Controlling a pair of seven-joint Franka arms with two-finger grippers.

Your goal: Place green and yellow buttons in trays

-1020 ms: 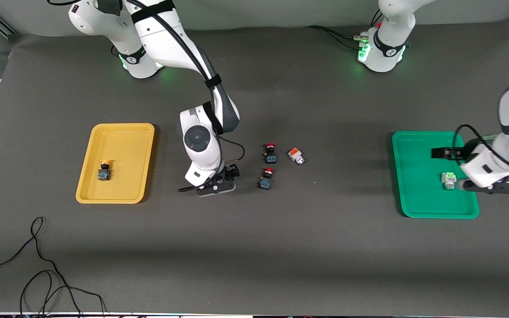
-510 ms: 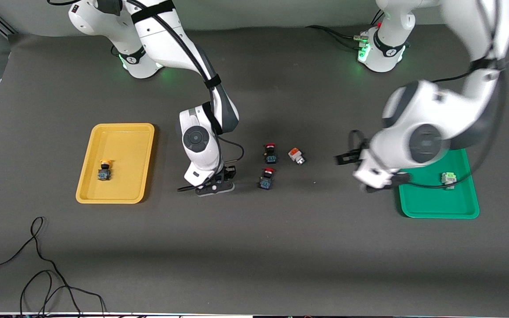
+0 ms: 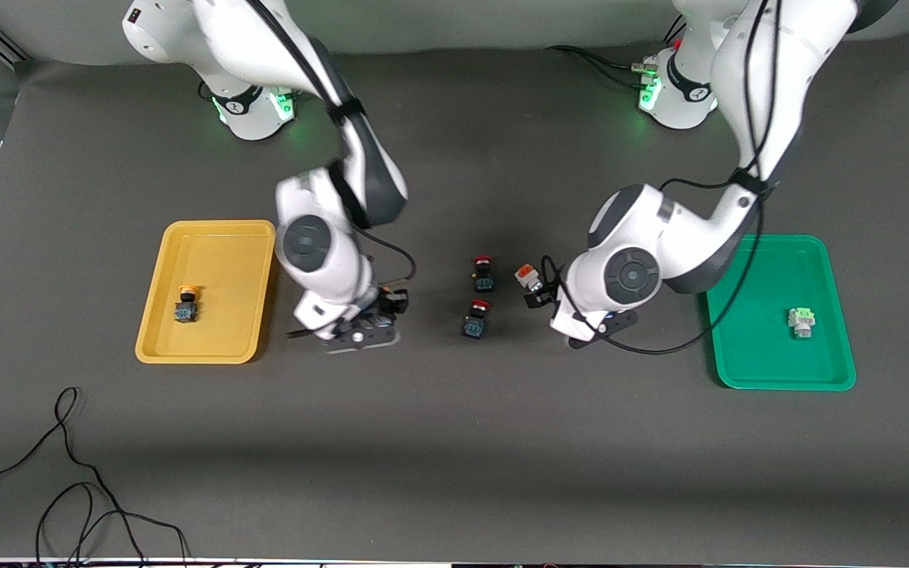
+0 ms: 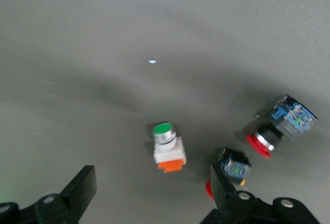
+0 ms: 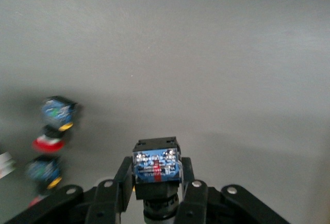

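from the front i can't see the right gripper [image 3: 364, 319] fingertips, since the wrist covers them, and the button [image 5: 156, 168] it clamps shows only its black-blue body in the right wrist view; its cap is hidden below the fingers [image 5: 122, 182]. the red-capped buttons [image 5: 51, 126] there are smeared by blur, and the white one is cut by the picture's edge. the left gripper [image 4: 149, 193] is cropped by the frame's bottom, fingertips only. one red-capped button [image 4: 231, 168] sits half hidden by a finger. the button in the green tray [image 3: 746, 371] is too small to make out.

One button [image 3: 186, 304] lies in each tray [image 3: 218, 233], three more [image 3: 476, 319] on the table [image 3: 454, 457] between them.
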